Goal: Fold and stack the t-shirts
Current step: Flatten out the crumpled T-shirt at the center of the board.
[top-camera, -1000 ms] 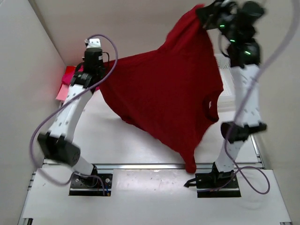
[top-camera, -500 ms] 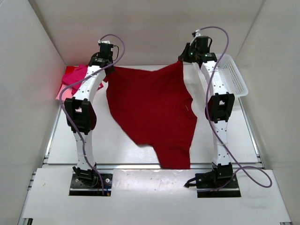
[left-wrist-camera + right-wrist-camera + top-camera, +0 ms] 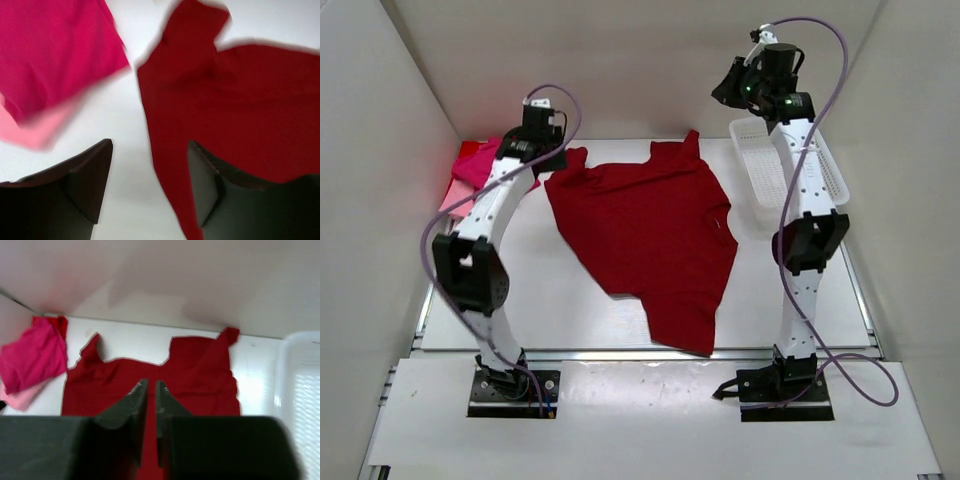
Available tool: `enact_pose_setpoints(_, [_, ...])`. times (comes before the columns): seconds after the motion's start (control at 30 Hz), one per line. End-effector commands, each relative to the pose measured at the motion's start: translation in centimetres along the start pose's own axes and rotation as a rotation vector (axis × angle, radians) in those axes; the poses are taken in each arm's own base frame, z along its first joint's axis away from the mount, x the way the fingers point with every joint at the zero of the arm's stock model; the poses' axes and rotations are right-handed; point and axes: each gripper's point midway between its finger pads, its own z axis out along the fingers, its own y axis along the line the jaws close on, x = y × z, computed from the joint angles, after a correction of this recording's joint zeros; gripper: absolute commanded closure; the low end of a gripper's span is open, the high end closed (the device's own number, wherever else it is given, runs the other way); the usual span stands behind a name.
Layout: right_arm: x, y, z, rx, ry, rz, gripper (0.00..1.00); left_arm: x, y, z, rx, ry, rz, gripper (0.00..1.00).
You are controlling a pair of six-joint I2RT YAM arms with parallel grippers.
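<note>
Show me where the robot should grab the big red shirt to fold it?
I'd pinch the far-left corner of the dark red shirt, coming straight down from above. The shirt lies flat on the table, so only edges and corners offer a lip, and the open left claw hangs near that corner.

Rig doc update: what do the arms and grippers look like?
The left arm and right arm have white links, black joint housings and black base plates. A purple cable loops along each. Green LEDs glow near the right wrist. The fingers are dark wedges.
</note>
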Motion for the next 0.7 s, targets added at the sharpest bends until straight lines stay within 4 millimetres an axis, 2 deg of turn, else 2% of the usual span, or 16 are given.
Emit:
enact_pose_setpoints(0.0, [-2.0,4.9,-7.6,0.001,0.004,-0.069,0.99,4.1,-0.6,-5.6,0.157,0.064,-0.001,0.62])
enact_pose_setpoints(0.03, [-3.2,6.5,-10.5,-0.018,-0.029,-0.094,1.00,6.1,-0.5,-5.6,0.171,0.118,-0.008,0.75])
enact_pose_setpoints(0.07, [-1.0,6.0,-10.3,-0.018,0.025,-0.092,1.00,9.3,0.2,-6.1,0.172,0.191,-0.002,0.81])
enact_pose_setpoints(0.1, [0.3,6.8,-12.7,-0.024,0.042,-0.091,1.00,11.1,1.0,-6.9,0.143,0.201,0.010,0.90])
enact_pose_setpoints(0.13, [0.8,7.3,-15.4,-0.030,0.021,-0.092,1.00,11.0,1.3,-8.1,0.138,0.167,-0.003,0.96])
enact_pose_setpoints(0.17, [1.1,7.6,-16.5,-0.047,0.007,-0.096,1.00,13.0,1.2,-8.5,0.142,0.203,0.008,0.99])
enact_pose_setpoints(0.23, [4.8,9.1,-20.8,-0.051,0.018,-0.104,1.00,16.8,0.3,-9.2,0.210,0.297,-0.025,0.92])
enact_pose_setpoints(0.27, [6.4,9.2,-21.3,-0.023,0.032,-0.134,0.97,17.6,0.2,-9.1,0.222,0.317,-0.038,0.87])
enact_pose_setpoints(0.33, [14.1,11.8,-22.9,-0.050,0.154,-0.183,0.76,20.0,-0.7,-9.1,0.269,0.369,-0.080,0.61])
enact_pose_setpoints(0.37, [19.1,12.4,-23.6,-0.066,0.268,-0.181,0.71,20.1,-1.3,-9.1,0.291,0.361,-0.096,0.49])
enact_pose_setpoints(0.4, [21.5,12.2,-24.3,-0.040,0.324,-0.137,0.64,20.1,-1.6,-8.7,0.298,0.346,-0.107,0.44])
enact_pose_setpoints(0.43, [25.7,11.3,-25.3,-0.021,0.418,-0.134,0.61,20.5,-2.3,-8.8,0.313,0.350,-0.107,0.37])
enact_pose_setpoints(0.47, [29.4,10.8,-26.4,-0.009,0.486,-0.091,0.59,20.5,-2.6,-8.4,0.312,0.338,-0.128,0.34])
enact_pose_setpoints(0.57, [36.1,9.8,-29.1,0.002,0.560,-0.004,0.58,20.7,-3.9,-7.0,0.344,0.337,-0.187,0.31])
enact_pose_setpoints(0.6, [36.9,9.7,-29.5,0.000,0.567,0.028,0.54,20.7,-4.1,-6.6,0.346,0.335,-0.200,0.32])
enact_pose_setpoints(0.67, [40.5,7.8,-30.8,0.014,0.632,0.101,0.53,21.1,-5.0,-5.3,0.347,0.348,-0.218,0.33])
